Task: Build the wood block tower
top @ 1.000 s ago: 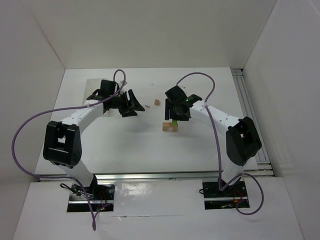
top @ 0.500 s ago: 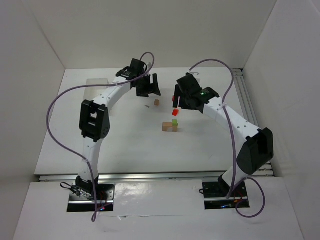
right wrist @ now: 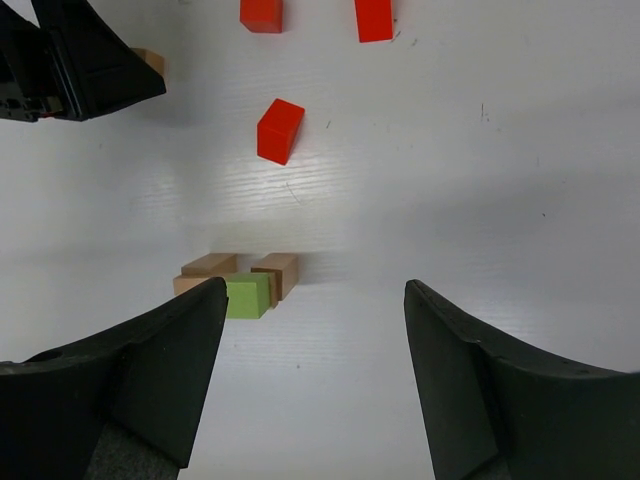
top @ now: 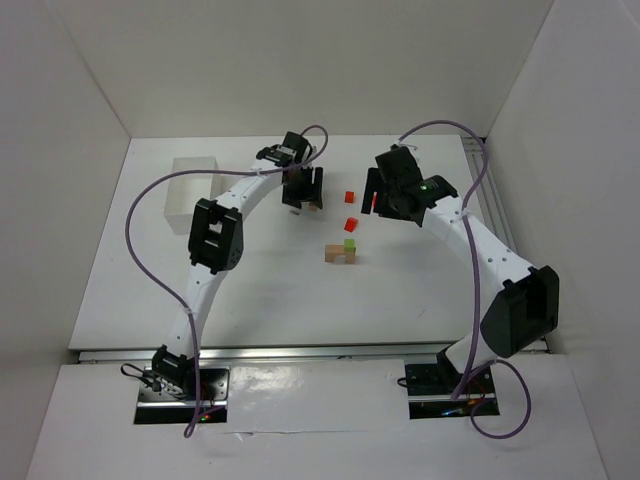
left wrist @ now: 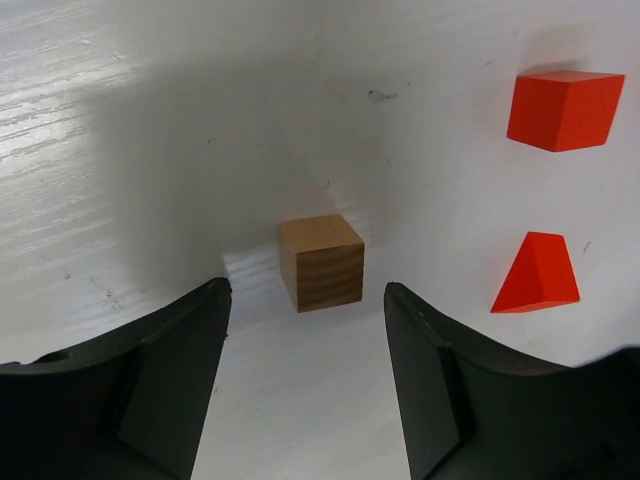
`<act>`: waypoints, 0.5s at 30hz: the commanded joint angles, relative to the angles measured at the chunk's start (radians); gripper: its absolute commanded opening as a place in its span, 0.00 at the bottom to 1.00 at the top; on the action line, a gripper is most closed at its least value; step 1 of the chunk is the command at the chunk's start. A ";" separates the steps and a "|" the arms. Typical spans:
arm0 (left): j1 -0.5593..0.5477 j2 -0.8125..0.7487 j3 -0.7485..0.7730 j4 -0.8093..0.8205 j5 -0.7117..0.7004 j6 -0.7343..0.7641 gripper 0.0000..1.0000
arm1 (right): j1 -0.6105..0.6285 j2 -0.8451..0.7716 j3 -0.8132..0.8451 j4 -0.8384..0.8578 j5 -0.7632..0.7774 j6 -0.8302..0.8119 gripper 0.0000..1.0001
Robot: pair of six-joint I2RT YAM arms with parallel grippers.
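Note:
A low stack of tan blocks [top: 339, 256] with a lime green block [top: 349, 243] on it sits mid-table; it also shows in the right wrist view [right wrist: 277, 272], with the green block [right wrist: 247, 295] in front. Red blocks lie behind it [top: 350, 224] [top: 349, 196]. My left gripper [top: 303, 192] is open and empty, and a loose tan cube [left wrist: 320, 262] lies on the table just ahead of its fingertips [left wrist: 212, 300]. A red cube [left wrist: 563, 108] and a red wedge [left wrist: 537, 273] lie to the right of it. My right gripper [right wrist: 315, 290] is open and empty, to the right of the stack.
A white open box [top: 195, 192] stands at the back left. White walls enclose the table on three sides. A metal rail [top: 500, 215] runs along the right edge. In the right wrist view the left gripper [right wrist: 80, 60] shows at the top left.
My left arm has swung right to the loose tan cube. My right gripper has drawn back from over the stack to the right and rear, leaving the green block on it.

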 commanded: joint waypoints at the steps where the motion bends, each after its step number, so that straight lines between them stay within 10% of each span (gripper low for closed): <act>1: -0.024 0.025 0.043 -0.008 -0.031 0.017 0.75 | -0.014 0.013 0.009 0.012 -0.026 -0.025 0.79; 15: -0.053 0.027 0.053 0.010 -0.125 -0.003 0.64 | -0.041 0.024 -0.010 0.030 -0.064 -0.034 0.79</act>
